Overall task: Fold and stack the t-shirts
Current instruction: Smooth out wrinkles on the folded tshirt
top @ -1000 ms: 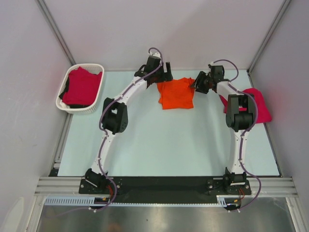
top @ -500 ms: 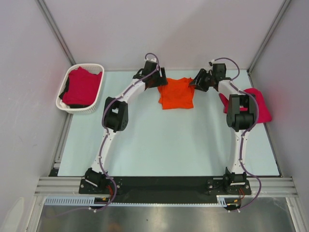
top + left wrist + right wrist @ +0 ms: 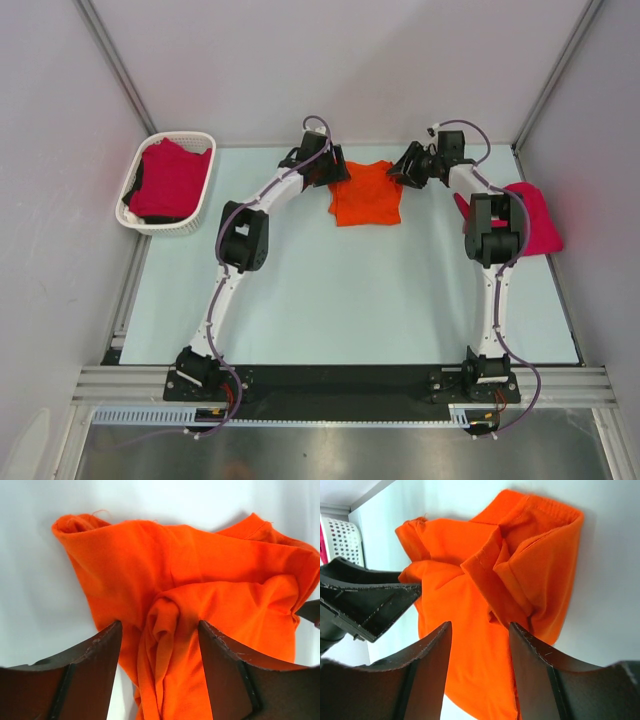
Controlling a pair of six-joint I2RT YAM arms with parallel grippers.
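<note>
The orange t-shirt (image 3: 366, 193) lies crumpled at the back middle of the table. My left gripper (image 3: 337, 172) is at its left edge. In the left wrist view its jaws (image 3: 159, 625) stand apart on either side of a bunched fold of the orange cloth (image 3: 165, 630), without pinching it. My right gripper (image 3: 405, 170) is at the shirt's right edge, open, with orange cloth (image 3: 475, 645) lying between its fingers (image 3: 480, 625). A crimson-pink t-shirt (image 3: 170, 180) fills the basket. Another crimson-pink t-shirt (image 3: 538, 215) lies at the table's right side, partly hidden by the right arm.
The white lattice basket (image 3: 180, 136) stands at the back left corner, and its wall (image 3: 340, 537) shows in the right wrist view. Grey walls close in the table on three sides. The left gripper's finger (image 3: 370, 605) shows in the right wrist view.
My left gripper has come down onto the orange shirt's left edge, and its jaws have narrowed around a fold. The right gripper has hardly moved.
</note>
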